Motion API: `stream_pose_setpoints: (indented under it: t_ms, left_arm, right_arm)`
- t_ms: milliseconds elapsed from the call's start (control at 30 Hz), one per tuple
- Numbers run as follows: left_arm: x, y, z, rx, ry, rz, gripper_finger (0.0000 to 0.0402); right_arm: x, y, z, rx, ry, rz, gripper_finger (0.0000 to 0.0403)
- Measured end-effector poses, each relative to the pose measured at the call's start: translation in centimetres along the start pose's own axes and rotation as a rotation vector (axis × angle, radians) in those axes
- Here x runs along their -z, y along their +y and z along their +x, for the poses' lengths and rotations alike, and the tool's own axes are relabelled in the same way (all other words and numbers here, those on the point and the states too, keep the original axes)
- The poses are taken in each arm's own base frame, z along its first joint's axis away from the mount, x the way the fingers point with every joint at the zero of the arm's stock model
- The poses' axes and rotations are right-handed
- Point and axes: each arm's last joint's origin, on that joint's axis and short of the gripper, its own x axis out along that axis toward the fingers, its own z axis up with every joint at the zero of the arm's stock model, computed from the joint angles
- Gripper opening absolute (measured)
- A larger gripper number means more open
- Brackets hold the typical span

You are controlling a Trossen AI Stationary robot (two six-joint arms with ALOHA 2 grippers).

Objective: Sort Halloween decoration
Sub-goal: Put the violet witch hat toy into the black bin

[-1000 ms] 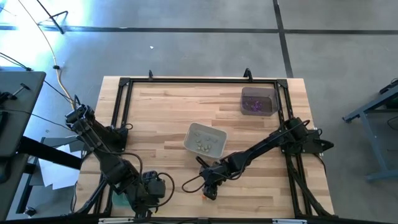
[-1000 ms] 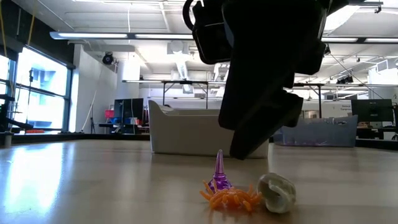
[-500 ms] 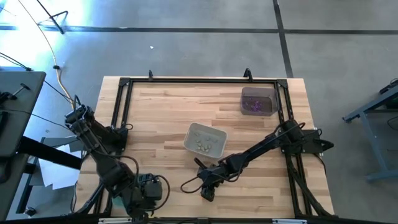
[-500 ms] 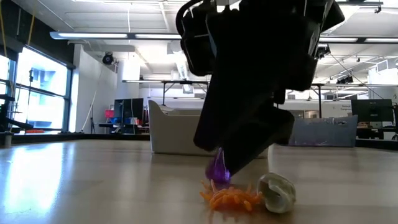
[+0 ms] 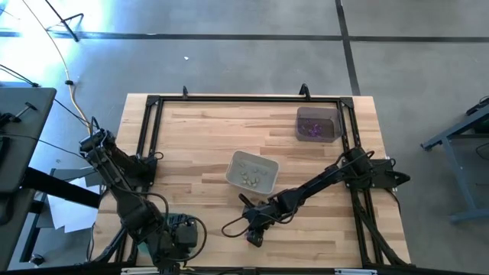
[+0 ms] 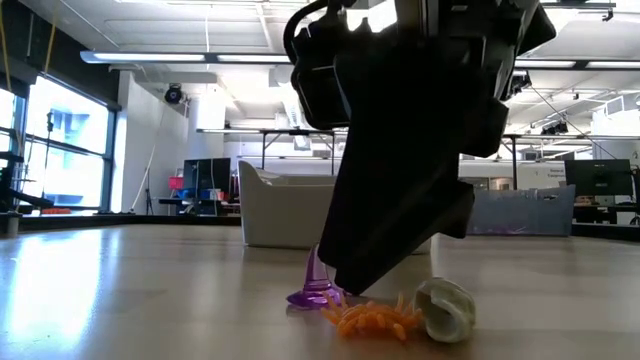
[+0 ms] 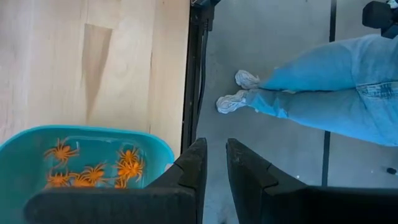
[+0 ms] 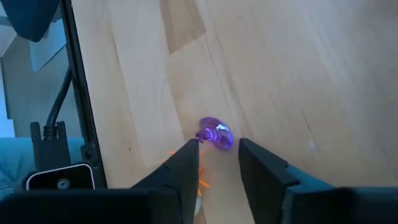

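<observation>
High view. The right hand (image 5: 254, 235) is stretched low over the near edge of the bench (image 5: 199, 145), down at the last unsorted trinkets. The left hand (image 5: 179, 233) waits at the near left corner above the teal tray (image 5: 147, 248). A pale tray (image 5: 252, 171) sits mid-bench and a grey tray (image 5: 318, 124) with purple pieces at the far right: one tray per colour, which is presumably why the loose pieces are taken one at a time.

Low view. The right hand fills the upper frame, its tip lowered onto a tight cluster: a purple trinket (image 6: 315, 285) lying tilted, an orange spider (image 6: 375, 318) touching it, and a pale trinket (image 6: 446, 309) just beside. The crowding likely explains the steep, narrow approach.

Left wrist view. The left hand's fingers (image 7: 186, 171) stand almost together with nothing between them, over the teal tray's rim; orange spiders (image 7: 127, 168) already lie inside. A person's legs (image 7: 311, 81) show on the floor beyond.

Right wrist view. The right hand's fingers (image 8: 180, 163) are parted, flanking the purple trinket without visibly clamping it; whether contact is made cannot be told. Orange shows at one finger's edge.
</observation>
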Motion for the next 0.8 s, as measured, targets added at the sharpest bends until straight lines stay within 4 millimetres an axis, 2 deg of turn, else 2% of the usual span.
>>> stream_pose_setpoints:
  t_ms: [133, 300, 533, 800]
  left_arm:
    - [0.03, -0.04, 0.00, 0.002, 0.000, 0.001, 0.0049]
    - [0.18, -0.14, -0.02, 0.004, 0.002, -0.003, 0.0049]
    - [0.48, -0.33, -0.04, 0.007, 0.006, -0.013, 0.0049]
    - [0.74, -0.44, -0.06, 0.003, 0.008, -0.029, 0.0049]
  right_arm:
    - [0.00, -0.02, 0.02, 0.004, -0.005, 0.020, 0.0092]
    - [-0.03, 0.00, 0.02, 0.003, -0.009, 0.023, 0.0089]
    - [-0.72, 0.77, -0.04, -0.067, -0.092, 0.008, 0.0117]
    - [-0.83, 0.75, -0.05, -0.052, -0.119, 0.009, 0.0153]
